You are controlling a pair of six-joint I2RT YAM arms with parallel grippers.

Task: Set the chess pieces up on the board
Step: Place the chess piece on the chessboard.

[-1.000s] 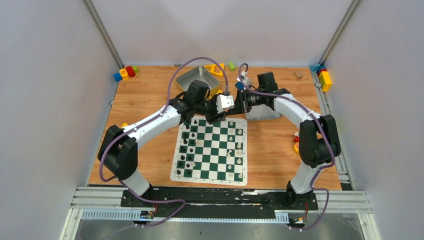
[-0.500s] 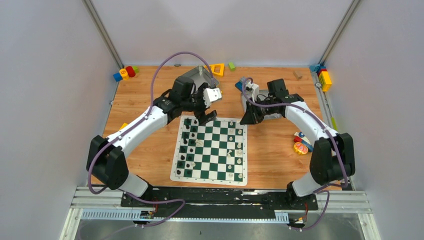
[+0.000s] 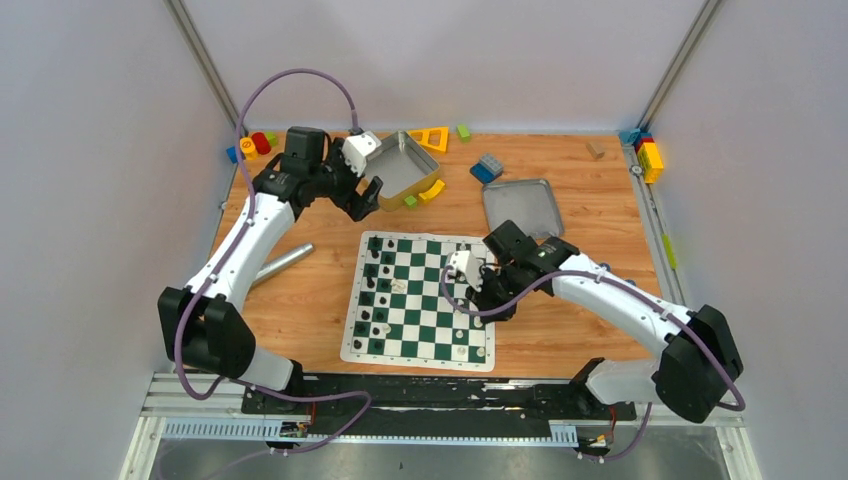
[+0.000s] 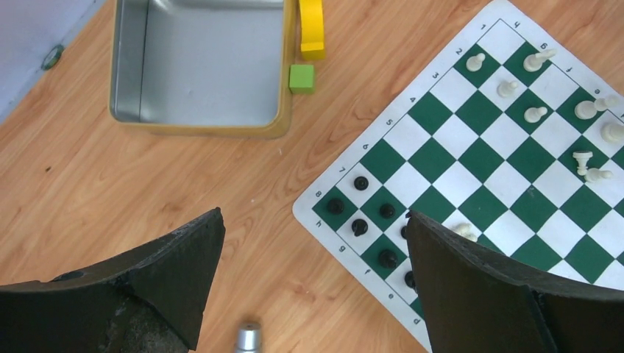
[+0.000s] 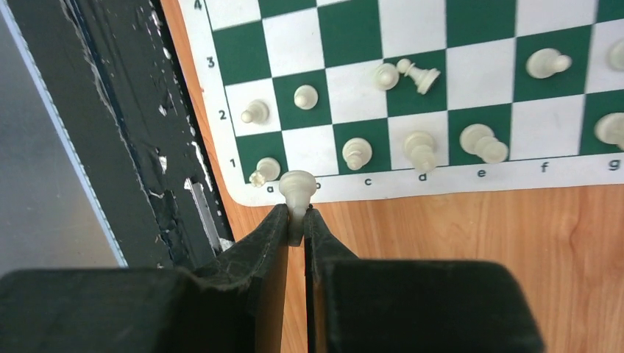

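1. Cream-white pawn (image 5: pixel 297 187) sits clamped in the right claw (image 5: pixel 296 215), head up, over the board (image 5: pixel 456 188) border by the a-file, likely bound for white's ranks.
2. White pieces (image 5: pixel 416 72) crowd those rows, one of them toppled.
3. Left claw (image 4: pixel 313 228) hangs spread wide and empty, between the metal tin (image 4: pixel 206 66) and the black pieces (image 4: pixel 360 226) at the board's corner.

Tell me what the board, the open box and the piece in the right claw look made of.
The board: thin printed mat, vinyl or paper, matte, lying flat.
The box: sheet metal, dull grey sheen, thin walls.
The piece in the right claw: probably cream plastic, smooth, moulded look.
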